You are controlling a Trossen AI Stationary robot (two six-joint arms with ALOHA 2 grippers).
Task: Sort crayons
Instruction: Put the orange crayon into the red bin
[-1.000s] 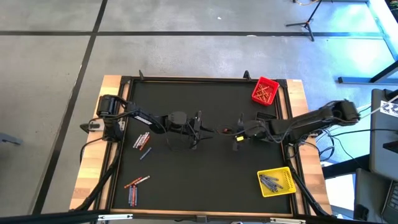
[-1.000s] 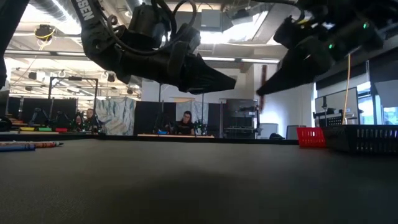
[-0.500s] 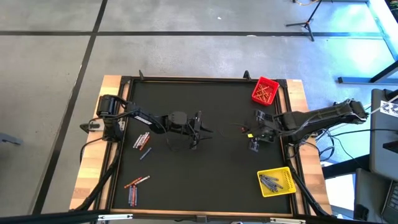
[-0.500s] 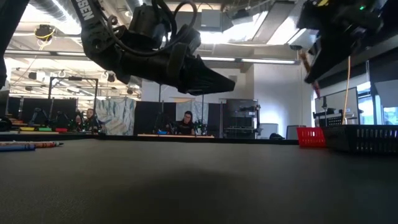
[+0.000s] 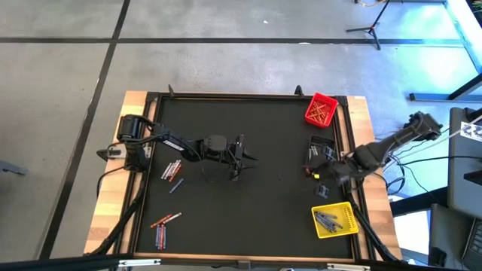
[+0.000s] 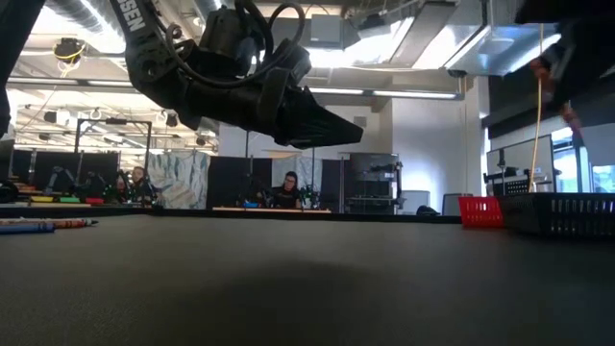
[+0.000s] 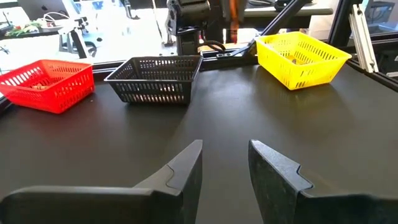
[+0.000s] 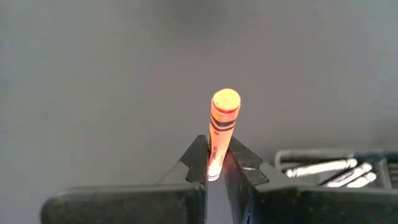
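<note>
1. Now the right gripper (image 8: 214, 163) pinches an orange crayon (image 8: 221, 124) near its base, above the table beside the black basket (image 8: 333, 165)
2. Light, stiff, waxy; likely snaps if squeezed hard
3. Left gripper (image 7: 225, 165) hangs narrowly parted, empty

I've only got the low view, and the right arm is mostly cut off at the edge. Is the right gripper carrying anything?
Observer: Yes. Its wrist view shows the right gripper shut on a red-orange crayon.
Operator: Where is it over the table?
Observer: From above, it hangs near the table's right edge, between the red bin and the yellow bin.
Operator: And the left gripper?
Observer: The left gripper is open and empty, over the middle of the table.
</note>
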